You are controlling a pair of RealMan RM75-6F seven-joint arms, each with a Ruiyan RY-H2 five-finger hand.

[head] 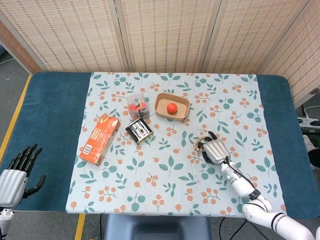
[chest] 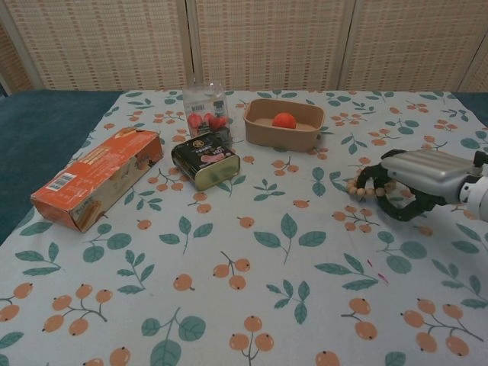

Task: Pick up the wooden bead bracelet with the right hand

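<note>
The wooden bead bracelet (head: 199, 143) (chest: 360, 187) is a loop of light tan beads at the right of the flowered cloth. My right hand (head: 216, 150) (chest: 412, 182) is releasing it, back of the hand turned up, dark fingers curled through the loop. The beads stick out to the left of the fingertips, low over the cloth; I cannot tell whether they touch it. My left hand (head: 17, 169) hangs off the table's near left corner with fingers apart and nothing in it. It shows only in the head view.
An orange carton (head: 100, 139) (chest: 99, 177) lies at the left. A dark tin (head: 139, 131) (chest: 206, 158), a clear tub of red items (head: 136, 106) (chest: 206, 113) and a beige tray (head: 161, 111) (chest: 263, 131) holding an orange ball (head: 172, 107) stand mid-table.
</note>
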